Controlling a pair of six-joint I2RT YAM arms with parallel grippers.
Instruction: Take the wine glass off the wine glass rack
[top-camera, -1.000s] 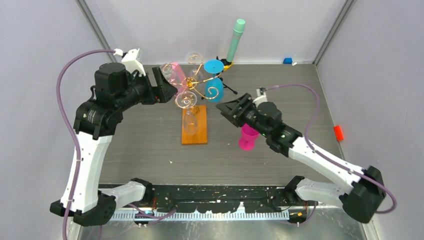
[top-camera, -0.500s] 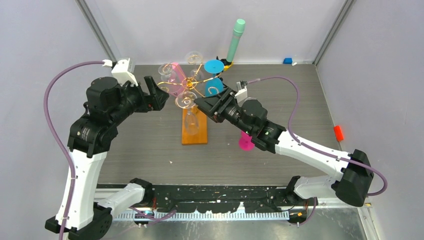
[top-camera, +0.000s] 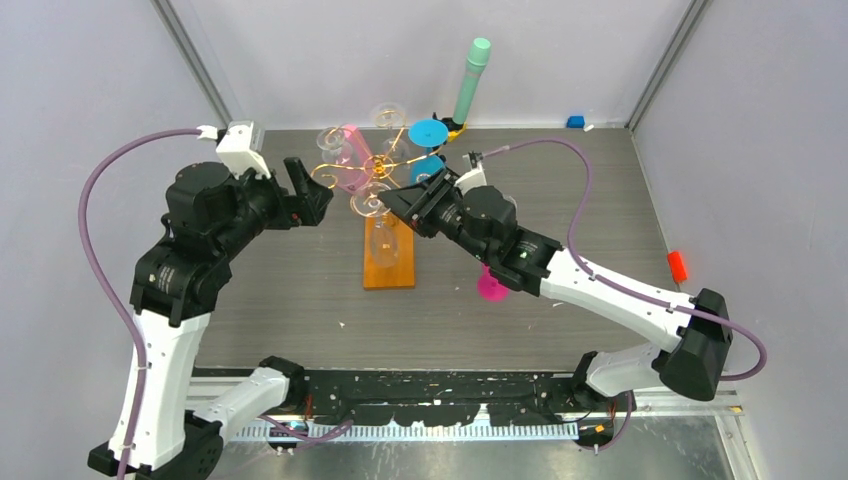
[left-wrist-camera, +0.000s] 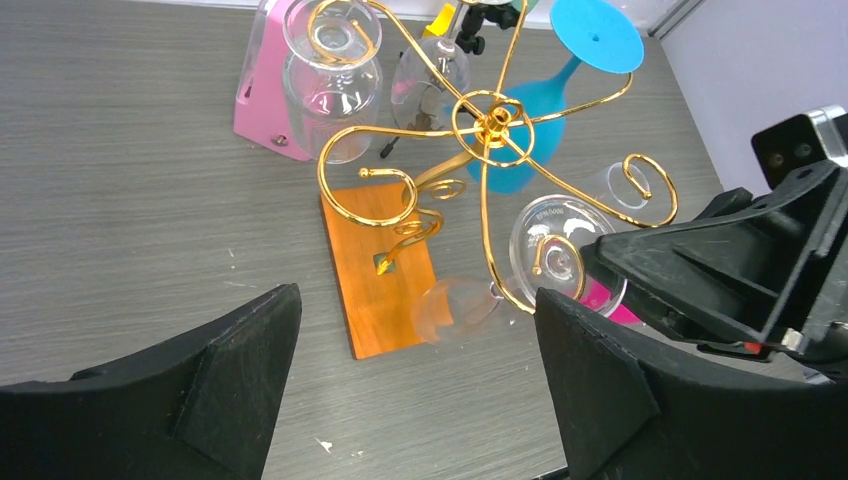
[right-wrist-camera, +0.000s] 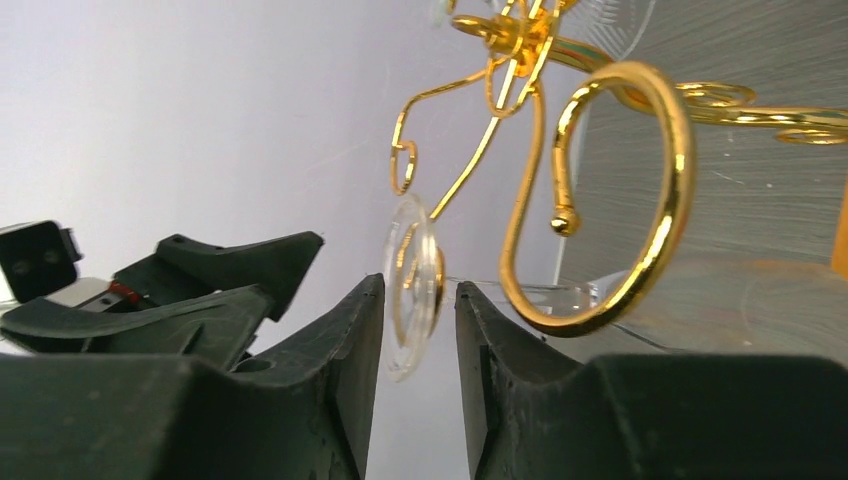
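Right wrist view, Sam: where's the clear stemmed wine glass (right-wrist-camera: 415, 290)?

Hanging bowl-down from the near scroll of the thin gold wire rack (top-camera: 383, 165), over its orange-brown wooden base (top-camera: 388, 270), Jo. Its foot sits edge-on between the fingers of the right gripper (top-camera: 395, 205), which stand narrowly apart. Whether they pinch it, I cannot tell.

How will it handle?

Light, rigid, slick and brittle, I'd judge. Best held gently at the stem or foot.

And the arms?

The right one reaches long and leftward to the rack. The left gripper (top-camera: 312, 187) hovers beside it, jaws wide, empty.
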